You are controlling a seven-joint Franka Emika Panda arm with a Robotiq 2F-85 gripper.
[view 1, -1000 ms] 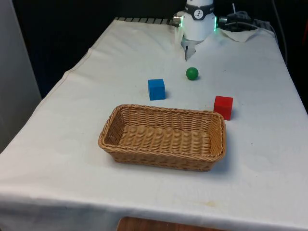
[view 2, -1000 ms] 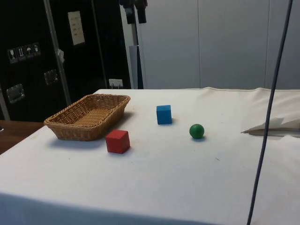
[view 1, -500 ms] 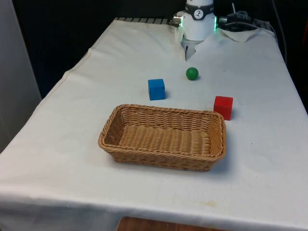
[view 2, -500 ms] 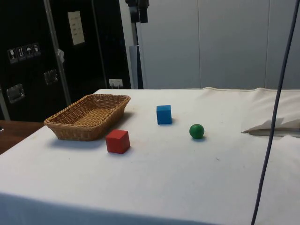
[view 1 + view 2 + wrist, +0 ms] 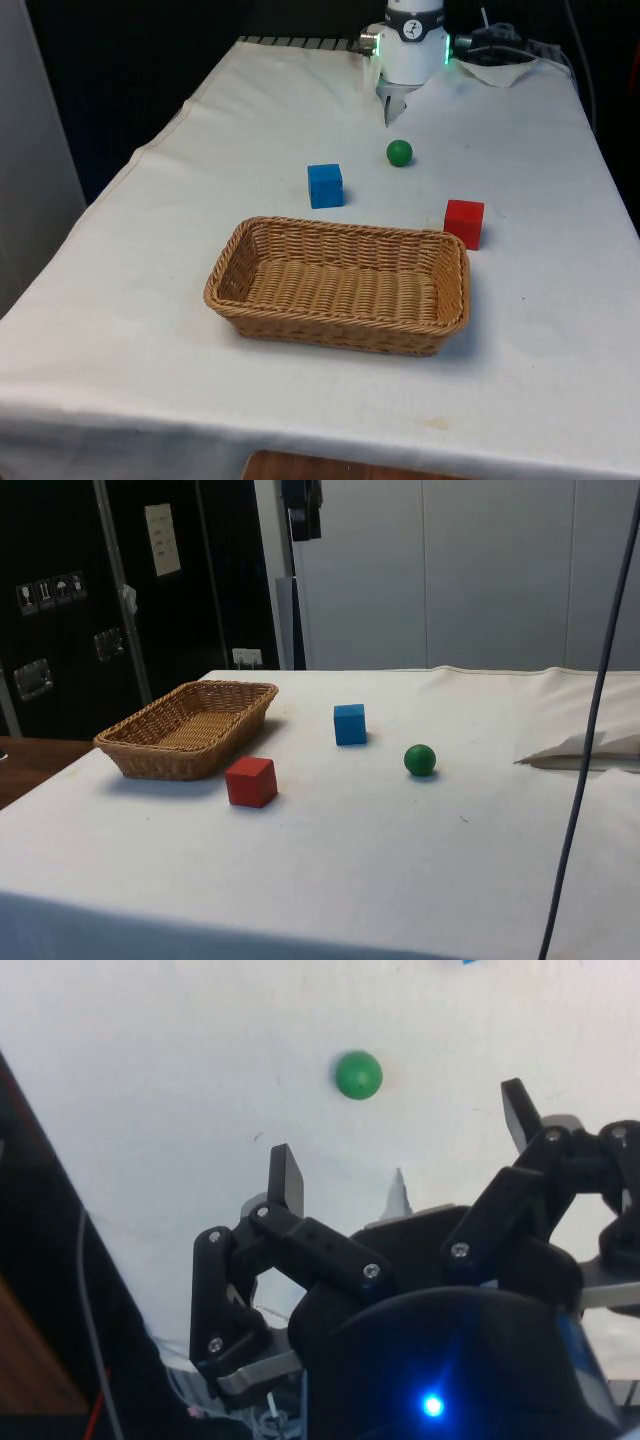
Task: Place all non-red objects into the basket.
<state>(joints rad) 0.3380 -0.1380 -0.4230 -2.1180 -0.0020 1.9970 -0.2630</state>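
front and side share ball [image 5: 399,152], wrist overhead

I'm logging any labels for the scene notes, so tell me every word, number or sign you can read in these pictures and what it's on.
Pale paper sheet on the dark cabinet: printed lines, too small to read.
Row of small pictogram stickers on that cabinet: symbols, too blurred to make out.
Blue cube, green ball, red cube, basket: no text on them.

White arm [image 5: 413,45]; black, silver-screwed gripper [image 5: 402,1162] fingers [image 5: 288,1178].
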